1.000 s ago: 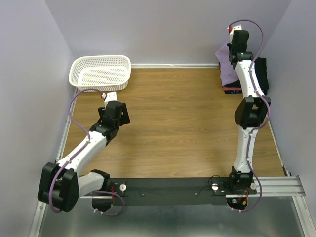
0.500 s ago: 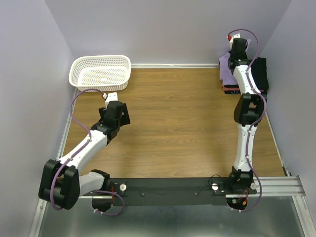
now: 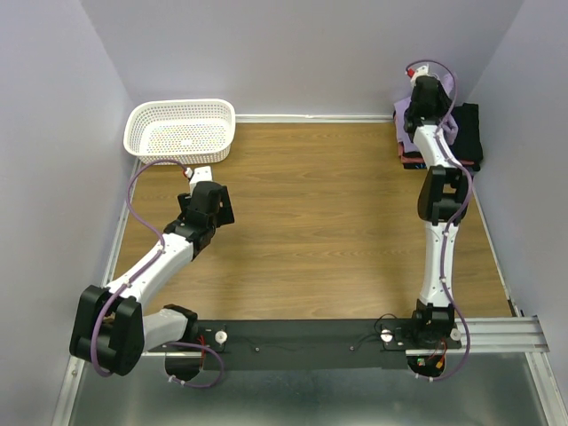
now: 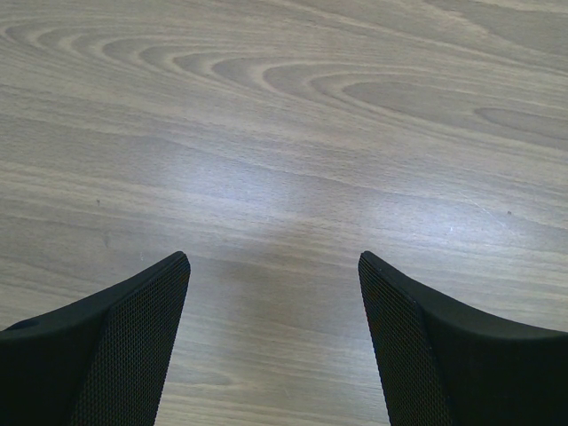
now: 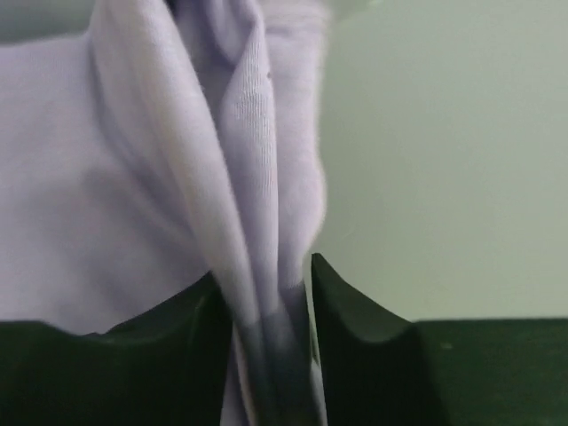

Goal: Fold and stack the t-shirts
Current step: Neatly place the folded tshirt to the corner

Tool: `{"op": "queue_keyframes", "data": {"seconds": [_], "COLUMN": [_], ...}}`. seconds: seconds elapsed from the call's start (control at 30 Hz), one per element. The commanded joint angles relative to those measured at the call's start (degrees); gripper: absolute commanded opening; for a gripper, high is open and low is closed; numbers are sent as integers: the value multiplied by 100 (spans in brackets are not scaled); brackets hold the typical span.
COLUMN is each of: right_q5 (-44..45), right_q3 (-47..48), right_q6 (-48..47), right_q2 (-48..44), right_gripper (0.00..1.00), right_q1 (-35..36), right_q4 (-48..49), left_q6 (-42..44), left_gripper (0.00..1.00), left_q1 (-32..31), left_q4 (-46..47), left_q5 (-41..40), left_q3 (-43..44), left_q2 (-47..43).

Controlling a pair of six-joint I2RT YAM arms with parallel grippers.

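Observation:
The lavender t-shirt [image 3: 405, 115] hangs bunched at the far right corner, over a stack of folded black shirts [image 3: 469, 133], one with a coral-red edge [image 3: 410, 160]. My right gripper [image 3: 424, 87] is opening on a fold of the lavender shirt [image 5: 240, 142] above the stack; the cloth runs down between its fingers [image 5: 355, 311]. My left gripper [image 3: 197, 174] is open and empty, low over bare wood, with its fingers [image 4: 142, 328] wide apart.
A white plastic mesh basket [image 3: 182, 130] stands at the far left corner. Lavender walls close in on the left, back and right. The wooden table top [image 3: 311, 222] stretches between the arms.
My right gripper has moved down over the black stack, taking the lavender shirt with it; less of the cloth shows left of the arm. The left arm has not moved.

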Motion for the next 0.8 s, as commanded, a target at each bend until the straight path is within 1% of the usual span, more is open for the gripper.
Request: {"op": "queue_keyframes", "data": {"seconds": [0.0, 0.03, 0.1, 0.27, 0.37, 0.43, 0.47, 0.5, 0.53, 0.57, 0.63, 0.67, 0.73, 0.77], "right_q5": [672, 829, 988, 1454, 1498, 1507, 1490, 1464, 1429, 1350, 1218, 1104, 911, 683], "right_q3": [-55, -55, -55, -195, -607, -853, -1194, -1363, -1547, -1845, -2128, -2338, -2445, -2515], "right_q6": [-282, -335, -370, -309, -187, -81, 33, 112, 200, 436, 744, 1137, 1683, 2234], "right_q2": [139, 122, 87, -168, -615, -1089, -1265, -1685, -1889, -2135, -2557, -3020, -3462, -3882], "right_gripper": [62, 74, 82, 90, 93, 95, 97, 98, 100, 100, 100, 100, 100, 100], "right_q1": [-68, -68, -77, -86, -77, -68, -59, -33, -24, 2, 55, 72, 99, 108], "right_q4": [967, 1142, 1266, 1381, 1390, 1390, 1364, 1355, 1329, 1146, 864, 541, 4, -608], "left_q6": [-21, -29, -21, -3, -12, -12, -12, -12, -12, -12, -12, -3, -3, -3], "left_gripper": [85, 85, 85, 85, 85, 85, 85, 85, 85, 85, 85, 85, 85, 85], "left_q1": [-7, 2, -7, -51, -60, -69, -69, -69, -69, -69, -77, -69, -69, -69], "left_q4": [142, 142, 142, 142, 142, 151, 160, 168, 169, 177, 186, 195, 204, 212], "left_q5": [-59, -50, -59, -94, -112, -129, -147, -147, -164, -182, -200, -226, -226, -235], "left_q3": [30, 30, 30, 30, 30, 30, 30, 30, 30, 30, 39, 30, 13, 13], "left_q2": [6, -3, -20, -117, -266, -406, -460, -591, -662, -732, -978, -1074, -1373, -1479]}}
